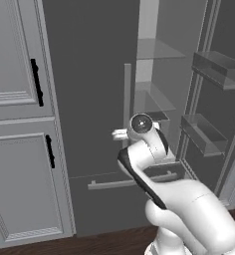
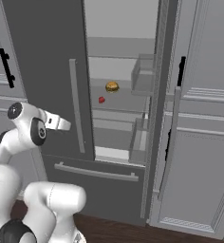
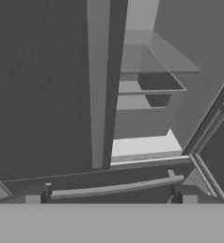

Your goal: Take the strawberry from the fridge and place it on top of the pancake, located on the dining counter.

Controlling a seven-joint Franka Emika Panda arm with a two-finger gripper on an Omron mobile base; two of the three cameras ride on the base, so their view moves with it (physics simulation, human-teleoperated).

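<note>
The white robot arm's claw [image 2: 61,124] hangs empty with its jaws spread wide in front of the tall dark grey French-door fridge [image 2: 47,61], whose right door [image 2: 156,114] stands swung open, presumably to give the arm a way in. The tiny bright red strawberry [image 2: 101,99] lies on a glass shelf [image 2: 123,102] inside, near a small round brown-and-tan burger [image 2: 112,87] (not the target). The claw is well apart from the berry, level with the closed left door's long grey bar handle [image 2: 76,107], so the reach inward appears not yet begun.
</note>
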